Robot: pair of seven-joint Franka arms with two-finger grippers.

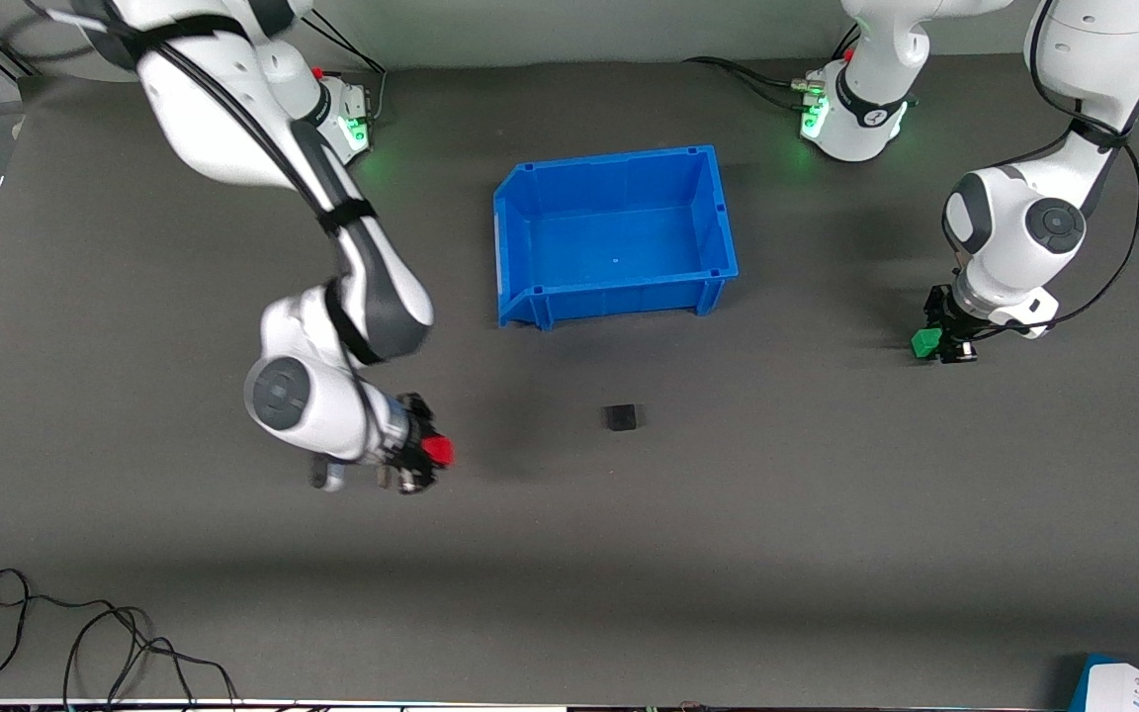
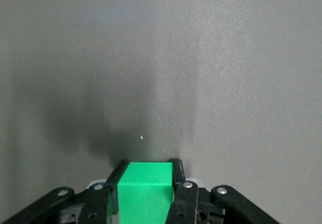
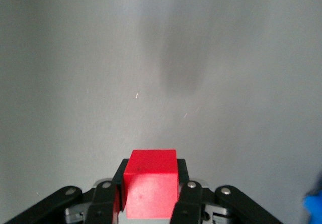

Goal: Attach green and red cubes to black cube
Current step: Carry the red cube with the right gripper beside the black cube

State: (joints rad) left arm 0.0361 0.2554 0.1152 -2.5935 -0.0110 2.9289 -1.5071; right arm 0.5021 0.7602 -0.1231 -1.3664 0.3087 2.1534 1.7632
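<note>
Blue plastic marks the bin (image 1: 615,232) in the front view, standing on the grey surface (image 1: 728,544) between my two bases. Its floor is bare; nothing lies in it. The black cube (image 1: 620,417) sits alone on the surface, nearer to the front camera than the bin and apart from it. My right gripper (image 1: 428,457) hangs over the surface toward the right arm's end, its jaws clamped on the red cube (image 1: 438,451), which pokes out toward the black cube. My left gripper (image 1: 937,341) hangs over the surface toward the left arm's end, well apart from the bin, jaws clamped on the green cube (image 1: 924,342). A black cable (image 1: 85,643) loops on the surface near the front camera at the right arm's end, and a blue-and-white object (image 1: 1138,687) shows at the corner near the front camera at the left arm's end.

From my left wrist, the green cube (image 2: 144,191) fills the space between my two black fingers (image 2: 178,176), which press on both of its sides. Past it lies only grey surface (image 2: 226,58) with a soft shadow.

From my right wrist, the red cube (image 3: 150,182) is held the same way, fingers (image 3: 182,176) tight against its sides. Grey surface (image 3: 75,58) spreads ahead, and a sliver of the blue bin (image 3: 314,206) shows at the picture's edge.
</note>
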